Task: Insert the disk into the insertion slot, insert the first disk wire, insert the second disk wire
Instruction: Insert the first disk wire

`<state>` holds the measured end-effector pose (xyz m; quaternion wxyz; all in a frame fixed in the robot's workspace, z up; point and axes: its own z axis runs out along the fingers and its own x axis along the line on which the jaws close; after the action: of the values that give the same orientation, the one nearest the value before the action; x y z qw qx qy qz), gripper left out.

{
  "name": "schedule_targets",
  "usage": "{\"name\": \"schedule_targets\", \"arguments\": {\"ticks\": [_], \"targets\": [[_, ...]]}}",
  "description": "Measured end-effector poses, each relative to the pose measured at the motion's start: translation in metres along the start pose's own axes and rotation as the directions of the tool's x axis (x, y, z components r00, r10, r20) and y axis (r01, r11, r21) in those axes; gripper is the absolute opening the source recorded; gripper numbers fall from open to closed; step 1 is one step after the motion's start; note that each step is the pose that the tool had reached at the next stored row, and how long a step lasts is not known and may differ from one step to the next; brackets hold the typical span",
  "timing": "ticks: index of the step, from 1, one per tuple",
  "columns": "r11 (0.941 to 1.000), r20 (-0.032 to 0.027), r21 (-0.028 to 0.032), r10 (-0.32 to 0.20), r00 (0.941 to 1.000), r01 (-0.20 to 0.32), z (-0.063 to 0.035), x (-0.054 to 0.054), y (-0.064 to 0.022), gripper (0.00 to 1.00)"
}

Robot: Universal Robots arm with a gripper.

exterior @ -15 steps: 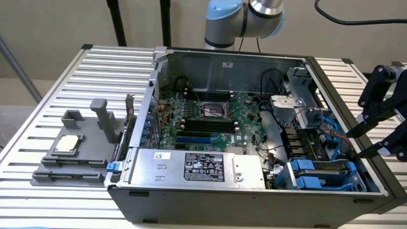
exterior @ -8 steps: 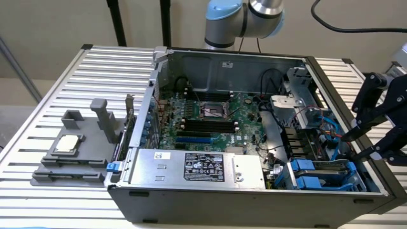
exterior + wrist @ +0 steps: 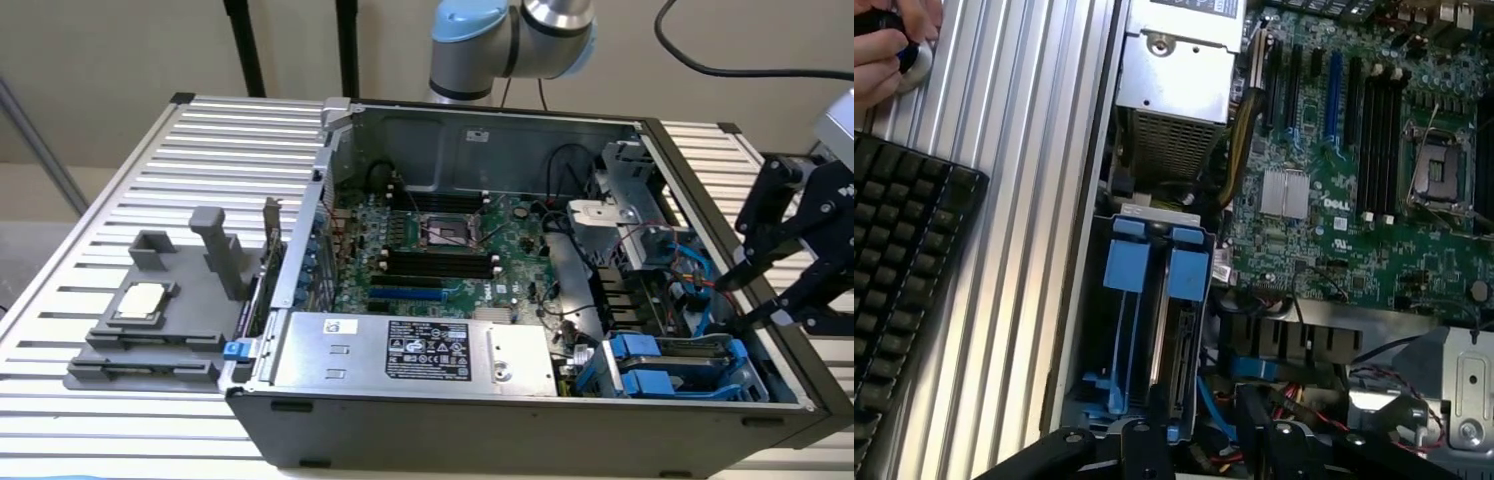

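Exterior view | gripper (image 3: 743, 303) right of frame, fingers partly open, empty | disk (image 3: 1176, 345) looks seated in insertion slot (image 3: 687, 365), lower right | I'd pinch blue wire (image 3: 687, 265) near its plug, square to port.

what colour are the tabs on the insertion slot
Bright blue; the insertion slot shows best in the wrist view.

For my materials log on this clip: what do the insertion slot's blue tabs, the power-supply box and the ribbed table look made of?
Insertion slot's blue tabs: likely moulded plastic, uniform bright colour, soft sheen.
Power-supply box: sheet metal, probably bare steel, silvery with a perforated side.
Table: seemingly extruded aluminium, matte silver parallel ribs.
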<state>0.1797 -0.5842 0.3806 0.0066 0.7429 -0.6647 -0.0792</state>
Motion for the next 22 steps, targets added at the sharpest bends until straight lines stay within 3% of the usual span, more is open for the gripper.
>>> {"name": "schedule_targets", "arguments": {"ticks": [13,15,17,19,21,22], "targets": [[1.0000,-0.0020,0.0007,-0.001,1.0000,0.001,0.0239,-0.005,-0.0037,0.40],[1.0000,-0.0058,0.0024,-0.001,1.0000,0.001,0.0275,-0.010,-0.0027,0.40],[1.0000,-0.0138,0.0037,0.000,0.9999,0.000,0.0301,-0.018,-0.0033,0.42],[1.0000,-0.0201,0.0034,0.001,0.9998,-0.001,0.0310,-0.021,-0.0033,0.54],[1.0000,-0.0209,0.0032,0.001,0.9998,-0.001,0.0314,-0.021,-0.0023,0.54],[1.0000,-0.0212,0.0032,0.001,0.9998,-0.001,0.0314,-0.021,-0.0012,0.60]]}}
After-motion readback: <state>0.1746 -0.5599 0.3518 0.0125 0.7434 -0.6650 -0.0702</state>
